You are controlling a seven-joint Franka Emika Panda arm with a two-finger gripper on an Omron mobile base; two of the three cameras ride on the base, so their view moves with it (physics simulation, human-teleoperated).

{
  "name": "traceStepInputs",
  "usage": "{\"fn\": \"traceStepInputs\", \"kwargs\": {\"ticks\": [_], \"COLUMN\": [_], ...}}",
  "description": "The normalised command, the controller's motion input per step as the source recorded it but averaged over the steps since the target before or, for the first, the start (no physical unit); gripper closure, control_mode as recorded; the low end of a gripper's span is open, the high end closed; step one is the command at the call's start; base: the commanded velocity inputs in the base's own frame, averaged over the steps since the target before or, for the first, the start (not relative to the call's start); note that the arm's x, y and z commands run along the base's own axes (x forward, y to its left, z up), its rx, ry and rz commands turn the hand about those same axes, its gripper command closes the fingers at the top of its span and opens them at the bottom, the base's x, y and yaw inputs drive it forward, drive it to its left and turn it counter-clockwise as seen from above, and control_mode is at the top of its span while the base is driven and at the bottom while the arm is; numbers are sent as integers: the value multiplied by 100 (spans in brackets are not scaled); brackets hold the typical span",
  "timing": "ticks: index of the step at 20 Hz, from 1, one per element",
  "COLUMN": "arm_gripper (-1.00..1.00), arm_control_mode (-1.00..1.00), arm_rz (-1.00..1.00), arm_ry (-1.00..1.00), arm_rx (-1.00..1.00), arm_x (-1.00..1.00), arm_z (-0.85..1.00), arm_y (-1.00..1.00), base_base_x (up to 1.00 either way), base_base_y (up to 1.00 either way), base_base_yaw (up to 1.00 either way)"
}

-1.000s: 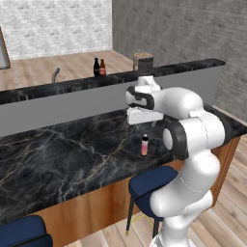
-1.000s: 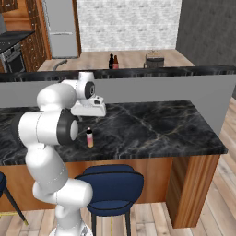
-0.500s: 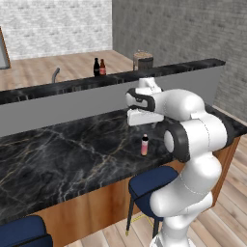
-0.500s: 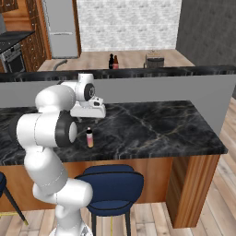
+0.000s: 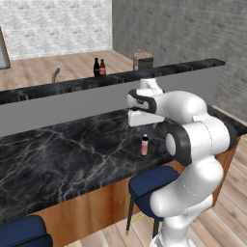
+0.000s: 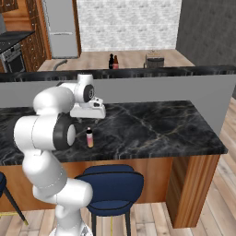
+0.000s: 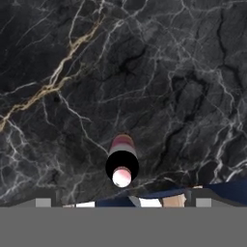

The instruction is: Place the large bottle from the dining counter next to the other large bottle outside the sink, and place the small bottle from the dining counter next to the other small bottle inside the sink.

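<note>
The small bottle [image 5: 144, 144] stands upright at the centre of the left base view, near the front edge of the dining counter [image 5: 72, 154]. The gripper [image 5: 140, 118] hangs just above it, jaws spread wide and empty. Two dark bottles [image 5: 99, 67], one black and one amber, stand at upper centre.

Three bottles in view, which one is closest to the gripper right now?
The small pink bottle standing alone on the dining counter, just below the open gripper. The black bottle and amber bottle stand together far behind.
</note>
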Motion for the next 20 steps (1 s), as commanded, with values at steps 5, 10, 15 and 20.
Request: {"fn": "traceStepInputs", "kwargs": {"ticks": [5,10,15,20], "arm_gripper": [-100,-100,-100,-100], "arm_control_mode": [-100,-100,-100,-100], "arm_rz": [0,0,0,0], "arm_ry": [-5,-7,-8,-7], "arm_rx": [0,1,1,1], "arm_x": [-2,-3,-7,-6], "arm_z": [-1,-7,-5,-1], "arm_y": [0,0,0,-1], "base_base_x": [0,0,0,0], "base_base_y": [0,0,0,0], "base_base_yaw": [0,0,0,0]}}
